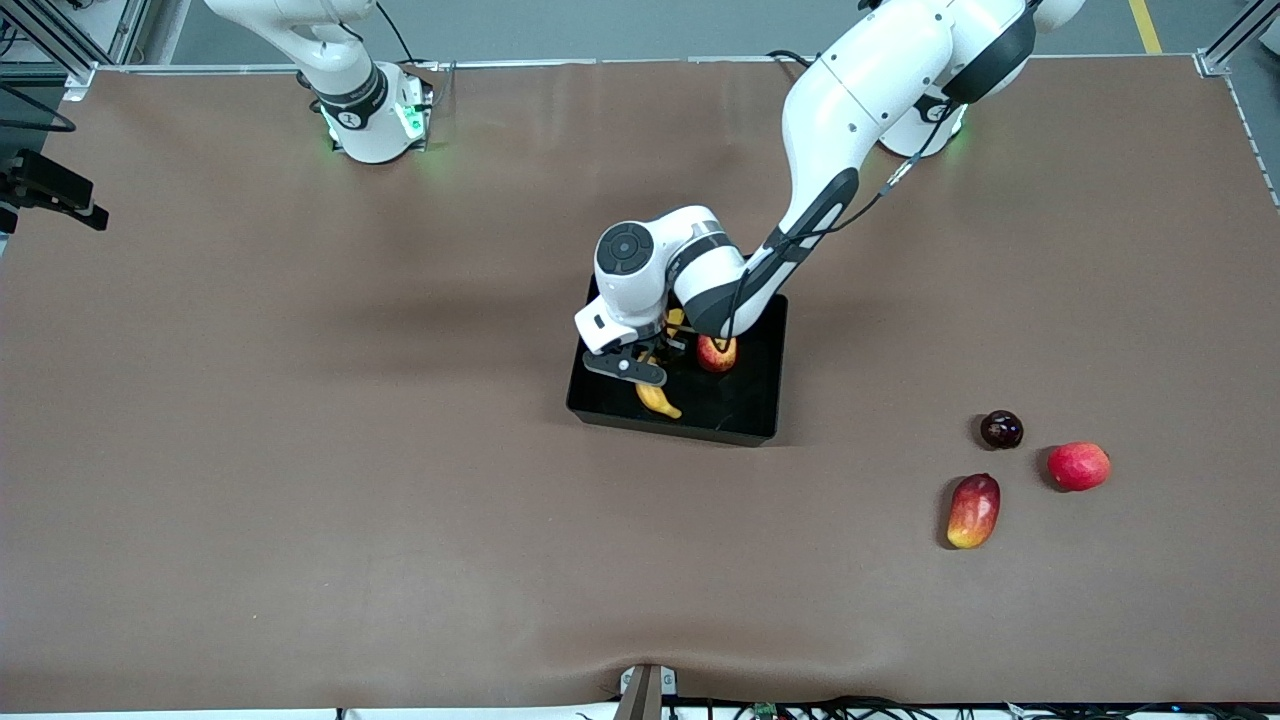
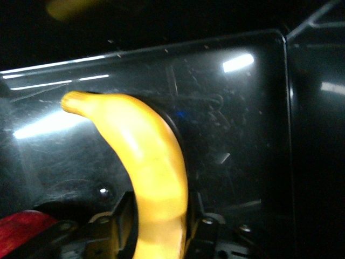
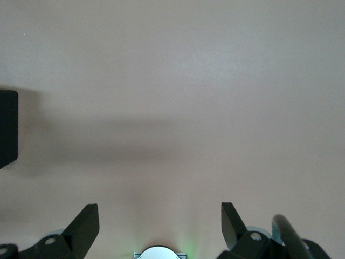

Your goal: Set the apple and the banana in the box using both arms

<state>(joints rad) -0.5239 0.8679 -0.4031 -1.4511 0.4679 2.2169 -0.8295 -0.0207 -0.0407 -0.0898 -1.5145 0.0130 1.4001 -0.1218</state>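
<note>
The black box [image 1: 690, 425] sits mid-table. The apple [image 1: 716, 353], red with yellow streaks, lies inside it and shows as a red patch in the left wrist view [image 2: 24, 226]. My left gripper [image 1: 640, 368] is down inside the box, opening around the yellow banana [image 1: 658, 400]. In the left wrist view the banana [image 2: 153, 162] runs out from between the fingers [image 2: 121, 216] over the glossy box floor [image 2: 237, 140]. My right gripper [image 3: 159, 213] is open and empty, held high over bare table near its base. It is at the left edge of the front view.
Three other fruits lie toward the left arm's end, nearer the front camera than the box: a dark round fruit [image 1: 1001, 429], a pinkish-red round fruit [image 1: 1079, 466] and a red-and-yellow mango-like fruit [image 1: 974, 511]. A box corner [image 3: 7, 127] shows in the right wrist view.
</note>
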